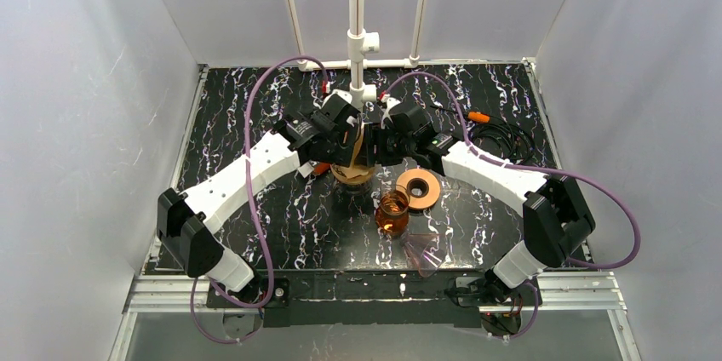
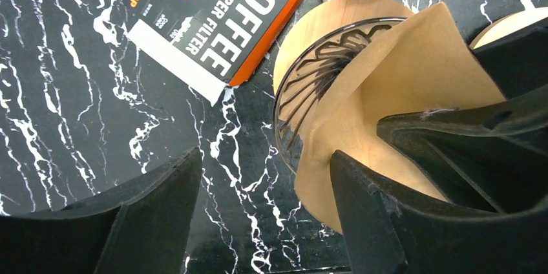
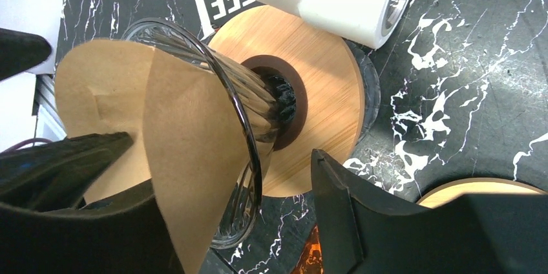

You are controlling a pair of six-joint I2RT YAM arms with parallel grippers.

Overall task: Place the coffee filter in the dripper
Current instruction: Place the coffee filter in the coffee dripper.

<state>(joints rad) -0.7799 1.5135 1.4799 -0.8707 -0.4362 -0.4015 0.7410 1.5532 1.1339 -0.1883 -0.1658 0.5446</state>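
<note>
Amber glass nearest: a jar stands at five o'clock from the dripper. The brown paper filter sits crooked in the glass cone, with one flap seemingly lapping over the rim. The left gripper is spread and holds nothing. The right gripper straddles rim and paper, jaws apart. My worry is that a retreating finger snags the loose flap and drags the filter out.

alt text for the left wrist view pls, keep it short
A tan paper coffee filter leans partly inside a clear ribbed glass dripper on a round wooden base. The left gripper hangs open in the foreground over the black marbled table, with an orange-edged box of coffee filters beyond.
</note>
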